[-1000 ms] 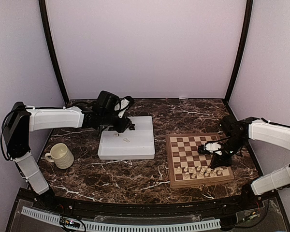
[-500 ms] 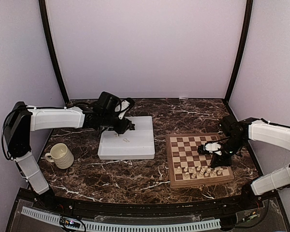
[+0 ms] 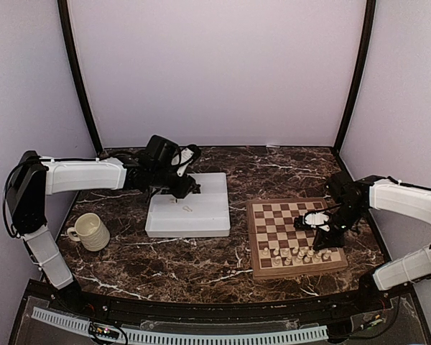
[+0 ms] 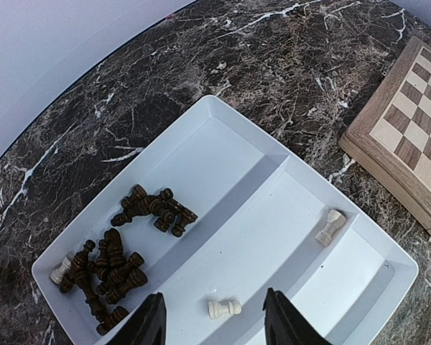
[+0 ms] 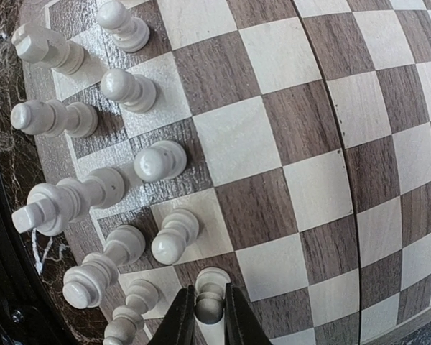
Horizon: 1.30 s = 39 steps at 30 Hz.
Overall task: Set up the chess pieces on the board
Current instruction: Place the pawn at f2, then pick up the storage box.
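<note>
Dark, seemingly marble table point(image 3: 201, 264) with ribbed mug point(image 3: 91, 231), white divided tray point(image 3: 194, 224) and wooden chessboard point(image 3: 252, 231).

This is a robot test cell in a lab. Plain lilac walls point(image 3: 215, 72) with black posts point(image 3: 77, 79) box in a dark marble tabletop point(image 3: 201, 266). The left arm point(image 3: 79, 176) and right arm point(image 3: 409, 198) are bolted at its near edge, behind a ribbed white strip point(image 3: 179, 336). The only things laid out are props: a mug point(image 3: 90, 231), a tray point(image 3: 201, 223), a board point(image 3: 273, 219) and chess pieces.
</note>
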### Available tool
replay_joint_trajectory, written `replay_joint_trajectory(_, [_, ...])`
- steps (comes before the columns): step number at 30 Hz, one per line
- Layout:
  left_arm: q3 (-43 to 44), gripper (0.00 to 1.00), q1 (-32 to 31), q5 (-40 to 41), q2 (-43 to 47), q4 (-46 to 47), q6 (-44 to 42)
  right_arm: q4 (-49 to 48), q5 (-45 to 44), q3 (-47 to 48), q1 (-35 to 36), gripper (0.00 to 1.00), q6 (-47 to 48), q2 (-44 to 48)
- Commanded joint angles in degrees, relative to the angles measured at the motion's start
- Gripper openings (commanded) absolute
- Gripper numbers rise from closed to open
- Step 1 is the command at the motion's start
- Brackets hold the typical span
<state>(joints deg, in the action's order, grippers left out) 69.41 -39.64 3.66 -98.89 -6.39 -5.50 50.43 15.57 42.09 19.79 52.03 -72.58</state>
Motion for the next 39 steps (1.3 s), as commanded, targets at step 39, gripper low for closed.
replay_joint_trajectory(39, [22.07, 0.35, 4.43, 1.33, -9.93, -40.42, 24.52, 5.99, 7.40, 18.60, -2.15, 0.31, -0.81, -5.02])
